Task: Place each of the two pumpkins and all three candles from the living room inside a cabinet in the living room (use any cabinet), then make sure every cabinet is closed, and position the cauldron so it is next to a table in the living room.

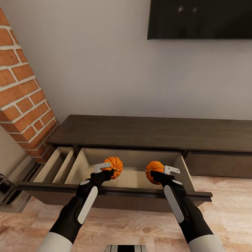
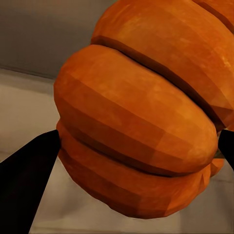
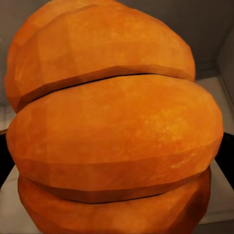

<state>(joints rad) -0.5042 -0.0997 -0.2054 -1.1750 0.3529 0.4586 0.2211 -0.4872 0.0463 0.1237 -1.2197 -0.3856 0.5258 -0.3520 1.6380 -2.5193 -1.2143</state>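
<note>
Right now each pumpkin sits in a gripper over the open drawer of the long dark-brown cabinet: the left pumpkin is clamped in the left gripper, and the right pumpkin is clamped in the right gripper. In both wrist views the orange ribbed skin sits right against the lens, with a dark finger pressed to the left pumpkin's side, so the fingers are closed on the fruit, not spread. Both pumpkins hang above the pale floor of the wide drawer, just inside its front edge, not yet resting on it as far as I can judge. They look firm and rounded, probably light for their size, with smooth bulging ribs that could roll or slip out of a shallow pinch; the grooves between ribs seem the surest place for the fingers to bite, across the widest part of the body. Once let go they may roll, so setting them low before opening seems wise. A narrower drawer stands open beside the wide one, toward the brick column. Behind the cabinet is a plain grey wall with a dark screen mounted high, and wooden floor lies beneath the arms.
</note>
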